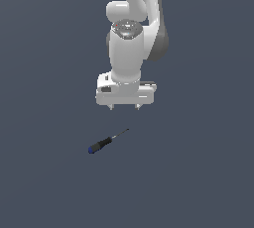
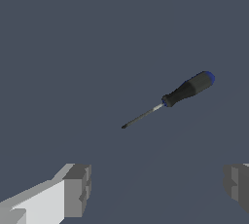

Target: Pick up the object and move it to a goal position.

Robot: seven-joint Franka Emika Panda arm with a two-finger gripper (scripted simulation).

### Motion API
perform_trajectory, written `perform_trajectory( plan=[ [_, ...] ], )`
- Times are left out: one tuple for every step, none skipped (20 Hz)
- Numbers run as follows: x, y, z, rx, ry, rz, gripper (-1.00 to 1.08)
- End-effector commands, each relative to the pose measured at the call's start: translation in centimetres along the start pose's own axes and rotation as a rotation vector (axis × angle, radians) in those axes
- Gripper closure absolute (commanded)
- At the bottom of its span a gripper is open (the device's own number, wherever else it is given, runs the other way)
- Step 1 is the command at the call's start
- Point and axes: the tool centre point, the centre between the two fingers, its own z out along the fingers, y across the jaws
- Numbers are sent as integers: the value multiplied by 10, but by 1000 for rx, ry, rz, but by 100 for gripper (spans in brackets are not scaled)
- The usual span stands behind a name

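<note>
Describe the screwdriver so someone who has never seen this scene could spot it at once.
Start at the white robot arm's open gripper hanging over the plain grey-blue floor. In the exterior view, look just below it and slightly toward that view's left: a small screwdriver lies flat there, untouched. It is the only loose thing in sight, marked by a black handle, blue end cap and thin dark shaft.

I count one small screwdriver with black handle, blue end cap and thin dark metal shaft [image 1: 105, 142] [image 2: 171, 98], and one white two-fingered gripper [image 1: 125, 107] [image 2: 158, 189].
</note>
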Motion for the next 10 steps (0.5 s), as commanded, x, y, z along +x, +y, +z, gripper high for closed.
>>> perform_trajectory(
  plan=[
    [0, -3, -2, -1, 2, -13, -92],
    [0, -3, -2, -1, 2, -12, -92],
    [0, -2, -1, -1, 2, -9, -92],
    [0, -1, -1, 0, 1, -4, -92],
    [1, -1, 0, 0, 1, 2, -92],
    [1, 0, 1, 1, 0, 10, -92],
    [2, 0, 2, 2, -1, 19, -92],
    [2, 1, 3, 3, -1, 29, -92],
    [3, 1, 5, 4, -2, 42, -92],
    [4, 2, 7, 5, -3, 56, -92]
  ],
)
